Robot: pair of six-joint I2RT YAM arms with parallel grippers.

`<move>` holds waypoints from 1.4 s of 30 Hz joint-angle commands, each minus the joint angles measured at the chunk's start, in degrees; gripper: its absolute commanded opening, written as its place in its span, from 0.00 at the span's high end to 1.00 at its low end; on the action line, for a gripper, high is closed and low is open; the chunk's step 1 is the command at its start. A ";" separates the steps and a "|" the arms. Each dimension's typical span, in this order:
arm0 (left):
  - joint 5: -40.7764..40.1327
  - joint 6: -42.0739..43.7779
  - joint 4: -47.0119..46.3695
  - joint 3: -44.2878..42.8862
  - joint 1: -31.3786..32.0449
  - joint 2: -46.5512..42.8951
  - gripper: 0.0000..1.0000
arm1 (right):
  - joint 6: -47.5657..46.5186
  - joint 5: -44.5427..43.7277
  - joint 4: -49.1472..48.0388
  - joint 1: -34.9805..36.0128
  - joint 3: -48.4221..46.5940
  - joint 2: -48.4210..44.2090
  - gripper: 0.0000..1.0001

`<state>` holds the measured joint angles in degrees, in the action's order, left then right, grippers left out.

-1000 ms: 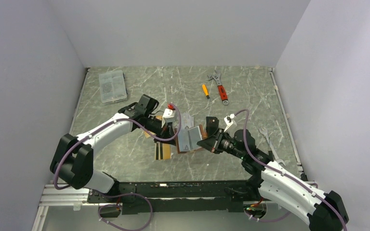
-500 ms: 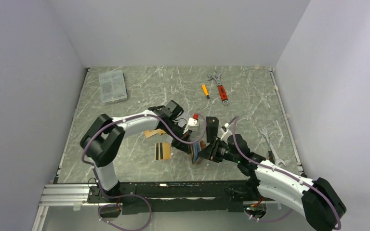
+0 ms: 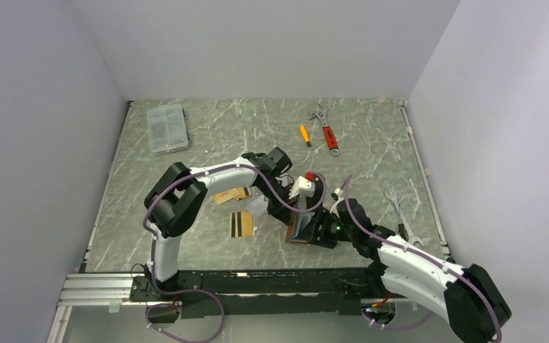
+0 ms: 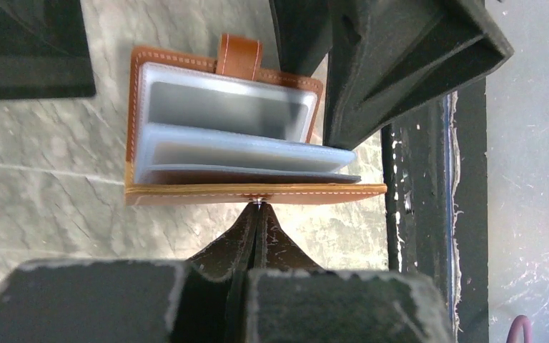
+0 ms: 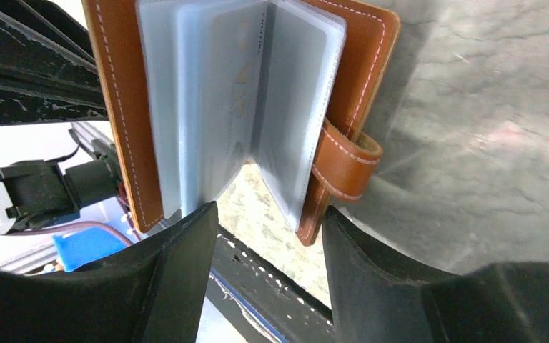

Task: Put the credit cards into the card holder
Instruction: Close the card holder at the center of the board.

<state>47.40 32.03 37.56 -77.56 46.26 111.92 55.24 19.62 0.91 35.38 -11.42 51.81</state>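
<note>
The marbled surface [image 3: 372,143] carried everything. The left arm [image 3: 214,175] and right arm [image 3: 414,268] converged low over its near edge, close to the dark rail. Between them stood the card holder [image 3: 302,230], tan leather, up on one edge and half open like a book. The right end effector [image 5: 266,214] was spread, one finger on each side of the holder's lower edge, and seemed to clamp nothing. The left end effector [image 4: 257,214] was pressed together, with its tip against the outer face of one cover at the snap stud, pinching that cover. So the holder looked held by one cover only, and that seemed the main risk. A small nudge from either arm could twist it in the grip or let the covers fall shut. Four credit cards lay to the left of it on the surface, two gold striped cards, an orange card [image 3: 230,195] and a whitish card. Lying flat, they would probably be hard to lift without skidding. The clear sleeves [image 4: 243,146] fanned loosely and could buckle if a card met them at an angle. Faint print showed through one sleeve, but whether that was a card could not be told. The snap tab [image 5: 347,168] hung free and could catch a finger.
</note>
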 commanded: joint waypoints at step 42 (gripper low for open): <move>-22.59 9.05 25.01 -14.66 0.59 -3.75 0.76 | -2.28 -21.49 21.97 -4.79 -8.01 -12.77 0.57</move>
<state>40.16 38.96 56.88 -92.92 48.16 114.43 53.04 -2.68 23.77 31.33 -19.00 38.89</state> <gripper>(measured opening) 0.161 0.416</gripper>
